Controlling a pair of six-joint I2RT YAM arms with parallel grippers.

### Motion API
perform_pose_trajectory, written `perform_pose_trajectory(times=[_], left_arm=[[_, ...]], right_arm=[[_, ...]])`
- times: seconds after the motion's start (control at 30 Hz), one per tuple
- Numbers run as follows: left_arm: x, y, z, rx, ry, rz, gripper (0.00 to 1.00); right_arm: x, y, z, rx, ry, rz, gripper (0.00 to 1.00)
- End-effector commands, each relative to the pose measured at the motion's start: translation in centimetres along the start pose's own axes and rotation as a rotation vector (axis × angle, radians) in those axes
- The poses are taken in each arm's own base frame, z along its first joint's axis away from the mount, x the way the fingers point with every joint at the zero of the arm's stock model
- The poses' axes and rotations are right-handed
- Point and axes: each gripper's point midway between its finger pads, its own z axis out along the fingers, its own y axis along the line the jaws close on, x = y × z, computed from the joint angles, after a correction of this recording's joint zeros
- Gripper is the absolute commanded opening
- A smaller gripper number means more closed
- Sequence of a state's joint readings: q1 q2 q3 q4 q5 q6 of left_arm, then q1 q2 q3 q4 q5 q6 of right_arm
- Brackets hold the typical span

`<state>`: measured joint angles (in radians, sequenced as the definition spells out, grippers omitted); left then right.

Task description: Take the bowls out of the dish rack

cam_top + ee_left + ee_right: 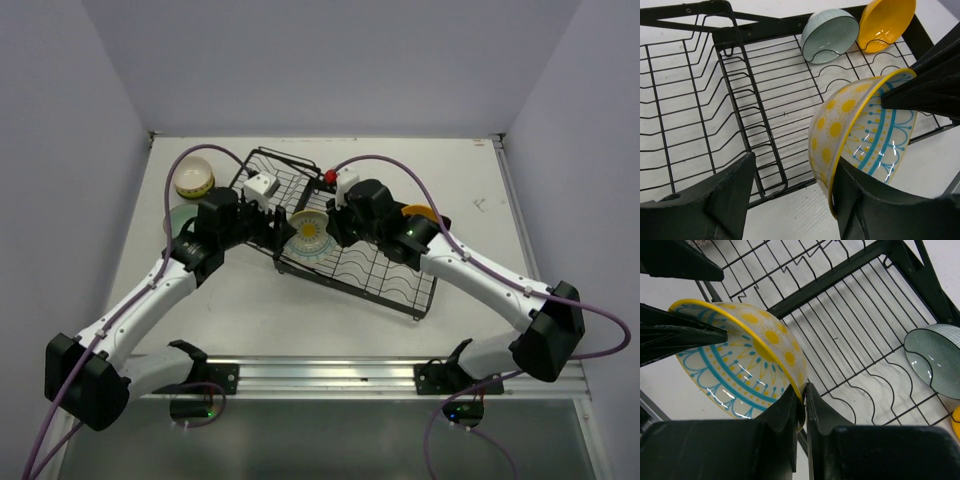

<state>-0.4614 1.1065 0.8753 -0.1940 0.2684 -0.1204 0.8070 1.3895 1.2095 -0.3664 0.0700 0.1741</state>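
- The patterned bowl hangs tipped nearly on edge over the middle of the dish rack, by the hinge bar. I can't tell whether it is clear of the wires.
- The right gripper is pinched tight on the bowl's rim at 5 o'clock in its own view, with one finger inside and one outside.
- The left gripper is spread wide and straddles the opposite side of the rim. One finger sits on the inner face and nothing is clamped, so it holds nothing.
- Handling, as a judgement: the bowl looks like glazed ceramic, so stiff, slick and chippable, and fairly heavy for a thin rim pinch.
- A single rim grip lets the bowl swing, so a slip is likely if it moves fast.
- Best hold: rim wall between the pads, as deep as the fingers go, with the second grip opposite the first. Don't release one side until the other has closed.
- In the rack: a teal bowl and an orange bowl lean on the wavy wires at 2 o'clock of the rack in the top view. The same rim pinch should suit them.
- A yellowish bowl sits on the table at 10 o'clock of the rack.
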Motion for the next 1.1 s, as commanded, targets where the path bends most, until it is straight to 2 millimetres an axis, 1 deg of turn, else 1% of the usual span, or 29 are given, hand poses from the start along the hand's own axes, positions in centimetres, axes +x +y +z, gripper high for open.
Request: perform_pose_trajectory(times=[0.0,0.03,0.07,0.1,0.13,0.2,0.23,0.27,0.3,0.33,0.37,0.47,0.5,0.57,0.6,0.63,0.67,0.7,0.73,0.77,0.8,0.83,0.87,0.9,0.93,0.97,1.0,1.03,1.07], left_arm=[[-1.5,0.7,-0.3,-0.061,-0.015,0.038,0.62],[-1.3,0.8,-0.1,-0.067,-0.006,0.038,0.55],[-1.3,1.1,-0.1,-0.079,-0.001,0.037,0.4],[-1.3,1.1,-0.1,-0.084,0.002,0.034,0.31],[-1.1,1.2,0.1,-0.088,0.011,0.03,0.16],[-0.9,1.4,0.2,-0.1,0.023,0.022,0.03],[-0.8,1.5,0.3,-0.102,0.028,0.017,0.0],[-0.8,1.6,0.4,-0.108,0.029,0.014,0.0],[-0.8,1.8,0.4,-0.12,0.029,0.006,0.0],[-0.8,1.9,0.3,-0.132,0.026,0.002,0.0],[-0.9,2.2,0.2,-0.148,0.023,-0.004,0.0],[-1.2,3.3,-0.2,-0.222,0.01,-0.024,0.0],[-1.6,4.2,-0.8,-0.282,-0.009,-0.033,0.0],[-2.1,5.8,-1.7,-0.367,-0.038,-0.052,0.0],[-2.4,6.1,-2.1,-0.374,-0.062,-0.074,0.0],[-3.4,7.1,-3.3,-0.4,-0.112,-0.098,0.0],[-3.3,7.8,-3.8,-0.412,-0.133,-0.12,0.0],[-4.1,8.3,-4.3,-0.413,-0.176,-0.149,0.0],[-4.6,10.4,-5.8,-0.474,-0.215,-0.182,0.0],[-4.9,11.3,-6.5,-0.503,-0.232,-0.199,0.0],[-5.1,12.2,-7.2,-0.535,-0.254,-0.226,0.0],[-5.0,13.9,-8.3,-0.588,-0.272,-0.255,0.0],[-5.0,15.0,-9.0,-0.633,-0.288,-0.276,0.0],[-4.9,16.8,-10.6,-0.708,-0.315,-0.318,0.0],[-4.6,17.9,-11.5,-0.768,-0.324,-0.342,0.0],[-4.0,19.0,-12.5,-0.83,-0.316,-0.368,0.0],[-3.5,21.1,-14.6,-0.944,-0.337,-0.409,0.0],[-3.2,21.9,-15.4,-0.984,-0.343,-0.43,0.0],[-2.9,22.5,-15.9,-1.009,-0.35,-0.448,0.0]], right_arm=[[-4.1,2.0,-1.3,-0.074,-0.133,0.04,0.0],[-4.1,2.1,-1.3,-0.074,-0.133,0.043,0.0],[-3.9,2.3,-1.2,-0.075,-0.128,0.041,0.0],[-3.8,2.4,-1.2,-0.077,-0.126,0.039,0.0],[-3.7,2.4,-1.2,-0.078,-0.123,0.04,0.0],[-3.4,2.8,-1.2,-0.09,-0.118,0.037,0.0],[-3.4,2.8,-1.2,-0.091,-0.117,0.039,0.1],[-3.3,3.0,-1.2,-0.095,-0.115,0.042,0.19],[-3.2,2.9,-1.2,-0.095,-0.116,0.043,0.24],[-3.3,3.1,-1.3,-0.104,-0.121,0.042,0.35],[-3.3,3.1,-1.5,-0.105,-0.127,0.044,0.44],[-3.7,2.5,-2.2,-0.073,-0.146,0.046,0.58],[-3.8,2.3,-2.5,-0.065,-0.148,0.043,0.61],[-3.9,1.8,-3.2,-0.048,-0.157,0.034,0.72],[-3.9,1.7,-3.5,-0.045,-0.16,0.03,0.73],[-3.8,1.6,-3.8,-0.042,-0.162,0.025,0.73],[-3.4,1.2,-3.9,-0.026,-0.159,0.014,0.74],[-3.6,1.1,-4.5,-0.022,-0.172,0.01,0.75],[-3.3,0.9,-4.7,-0.018,-0.168,0.007,0.75],[-2.7,0.7,-4.8,-0.009,-0.152,-0.005,0.76],[-2.7,0.3,-5.3,0.008,-0.163,-0.008,0.77],[-2.5,0.0,-5.5,0.016,-0.161,-0.011,0.77],[-1.9,-0.2,-5.6,0.022,-0.151,-0.022,0.77],[-2.0,-0.4,-6.1,0.031,-0.163,-0.026,0.78],[-1.8,-0.7,-6.3,0.043,-0.165,-0.028,0.79],[-1.2,-1.0,-6.3,0.054,-0.151,-0.038,0.79],[-1.0,-1.3,-6.4,0.068,-0.152,-0.041,0.8],[-1.0,-1.5,-6.8,0.076,-0.16,-0.051,0.81],[-0.5,-1.8,-6.8,0.084,-0.15,-0.057,0.81]])
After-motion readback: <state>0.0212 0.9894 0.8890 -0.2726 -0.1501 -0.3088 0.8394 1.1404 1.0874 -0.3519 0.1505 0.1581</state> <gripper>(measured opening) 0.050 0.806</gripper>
